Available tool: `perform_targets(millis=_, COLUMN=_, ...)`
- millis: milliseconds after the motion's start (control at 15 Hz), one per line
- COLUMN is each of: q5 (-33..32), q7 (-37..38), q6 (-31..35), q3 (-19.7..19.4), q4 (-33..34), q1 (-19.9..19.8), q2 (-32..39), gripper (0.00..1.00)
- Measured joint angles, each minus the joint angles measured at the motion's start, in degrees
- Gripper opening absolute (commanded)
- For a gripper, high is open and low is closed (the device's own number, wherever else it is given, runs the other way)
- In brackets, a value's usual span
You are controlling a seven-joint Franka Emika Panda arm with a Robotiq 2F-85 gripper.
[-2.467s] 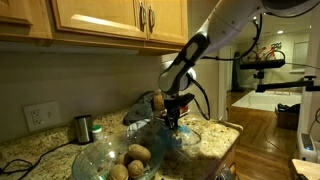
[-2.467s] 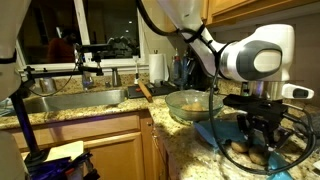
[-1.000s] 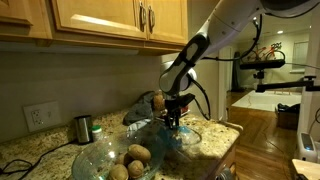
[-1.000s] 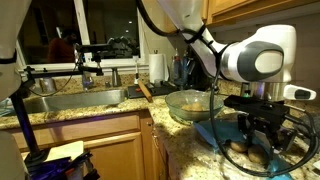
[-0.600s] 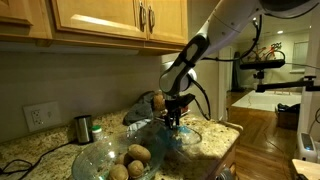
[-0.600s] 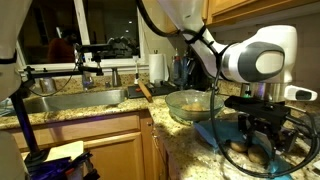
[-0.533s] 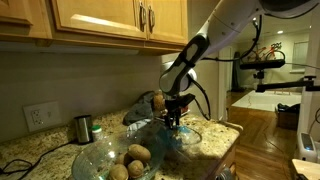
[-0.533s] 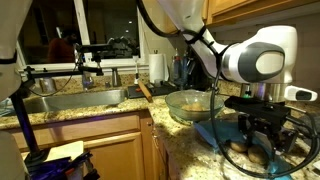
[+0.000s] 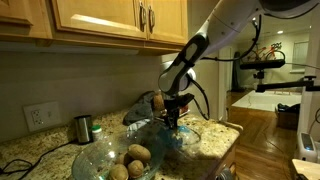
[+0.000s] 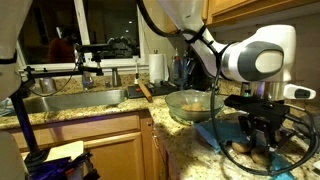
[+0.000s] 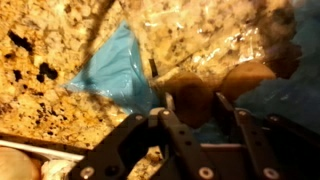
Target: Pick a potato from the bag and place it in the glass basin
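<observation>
The black claw (image 11: 195, 105) straddles a brown potato (image 11: 215, 85) in the crinkled light-blue plastic bag (image 11: 115, 70); I cannot tell if it grips. Next, I reckon: squeeze, then lift towards the wide clear glass basin (image 9: 92, 150)

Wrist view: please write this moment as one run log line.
gripper | inside bag | jaws around potato | grip unclear | glass basin holds potatoes

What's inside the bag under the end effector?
A brown potato shows in the bag, between the fingers of the end effector in the wrist view. Crinkled plastic and the fingers hide whether more potatoes lie beneath.
</observation>
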Motion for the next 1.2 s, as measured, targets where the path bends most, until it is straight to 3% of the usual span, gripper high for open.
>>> perform_targets(millis=133, q5=0.00, q7=-0.05, q6=0.00, q3=0.00, q4=0.15, q1=-0.02, q2=0.00, gripper=0.14)
perform_targets(millis=200, q5=0.00, q7=-0.07, q6=0.00, q3=-0.01, q4=0.25, q1=-0.02, q2=-0.01, gripper=0.19)
perform_targets(millis=267, q5=0.00, q7=-0.10, q6=-0.02, q3=-0.01, q4=0.45, q1=-0.02, q2=-0.02, gripper=0.43)
perform_targets(millis=333, q5=0.00, q7=-0.15, q6=-0.07, q3=0.00, q4=0.75, q1=-0.01, q2=-0.03, gripper=0.54)
perform_targets(millis=467, q5=0.00, q7=-0.16, q6=-0.08, q3=0.00, q4=0.95, q1=-0.01, q2=-0.03, gripper=0.60)
perform_targets(millis=800, q5=-0.05, q7=-0.18, q6=0.10, q3=-0.18, q4=0.95, q1=-0.06, q2=0.66, gripper=0.93)
perform_targets(millis=1200, q5=-0.06, q7=-0.21, q6=0.14, q3=-0.55, q4=1.08, q1=-0.38, q2=0.98, gripper=0.95)
